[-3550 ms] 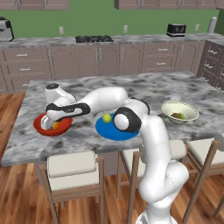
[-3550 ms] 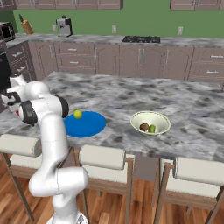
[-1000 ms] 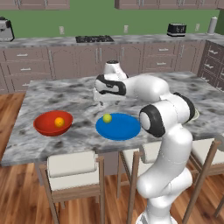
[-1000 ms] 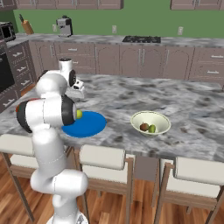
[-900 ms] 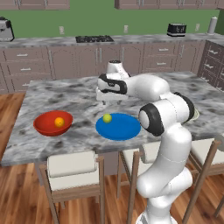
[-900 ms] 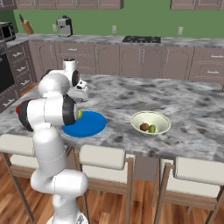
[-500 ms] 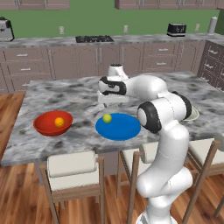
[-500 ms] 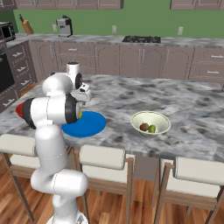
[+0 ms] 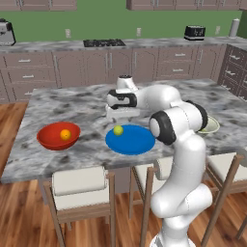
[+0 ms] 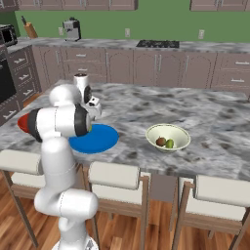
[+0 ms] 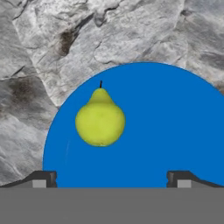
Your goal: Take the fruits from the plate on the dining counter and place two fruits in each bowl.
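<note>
Wide apart and holding nothing, my jaws hang over the back edge of the blue plate (image 9: 130,140); my gripper (image 9: 121,115) points down at the dining counter (image 9: 72,111), and in the hand view its two dark fingertips (image 11: 43,178) stand far apart at the bottom with only plate between them.

One fruit is left on the plate: a yellow-green pear (image 11: 100,119), lying with its short stem away from me, toward the plate's rim. From the left base view it sits on the plate's left part, just below my gripper and not touching it.

The red bowl (image 9: 58,136) stands to the left of the plate, well apart from it, with an orange fruit (image 9: 65,134) inside. The cream bowl (image 10: 168,137) stands to the right of the plate and holds two fruits side by side: a dark brown-red one (image 10: 160,141) and a green one (image 10: 169,143).

Stools (image 9: 79,182) line the near edge of the counter. I can read no brand, label or writing on the plate, the bowls or the fruit; the small appliances on the far wall counter are too small to show any lettering.
</note>
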Controlling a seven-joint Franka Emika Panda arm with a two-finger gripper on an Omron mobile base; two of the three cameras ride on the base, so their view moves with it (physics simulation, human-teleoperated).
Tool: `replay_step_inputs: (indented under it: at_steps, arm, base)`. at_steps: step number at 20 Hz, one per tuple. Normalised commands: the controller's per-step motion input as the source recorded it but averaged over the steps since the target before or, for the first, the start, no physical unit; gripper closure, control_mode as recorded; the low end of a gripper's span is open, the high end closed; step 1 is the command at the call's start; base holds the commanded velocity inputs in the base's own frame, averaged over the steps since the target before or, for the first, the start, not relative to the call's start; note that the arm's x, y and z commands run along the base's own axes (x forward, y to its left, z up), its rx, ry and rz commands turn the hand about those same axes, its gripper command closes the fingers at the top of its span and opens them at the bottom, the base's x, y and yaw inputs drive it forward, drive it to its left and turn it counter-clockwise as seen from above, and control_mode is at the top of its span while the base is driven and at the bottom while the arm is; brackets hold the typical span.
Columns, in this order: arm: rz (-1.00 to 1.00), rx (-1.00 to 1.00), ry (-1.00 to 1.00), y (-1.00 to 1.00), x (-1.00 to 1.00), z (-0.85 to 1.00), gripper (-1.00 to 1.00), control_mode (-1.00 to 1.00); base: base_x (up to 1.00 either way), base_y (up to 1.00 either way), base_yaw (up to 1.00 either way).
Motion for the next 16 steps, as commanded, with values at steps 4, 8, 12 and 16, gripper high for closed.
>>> replay_step_inputs:
  at_steps: [4,8,12,16]
  arm:
    - [0.00,0.00,0.00,-0.02,0.06,-0.28,-1.00,-1.00]
    - [0.00,0.00,0.00,0.14,0.03,-0.06,-1.00,-1.00]
    - [0.00,0.00,0.00,0.14,0.04,-0.13,-1.00,-1.00]
    - [0.00,0.00,0.00,0.11,0.12,-0.20,-1.00,-1.00]
  base:
    - [0.00,0.00,0.00]
    - [0.00,0.00,0.00]
    - [0.00,0.00,0.00]
    - [0.00,0.00,0.00]
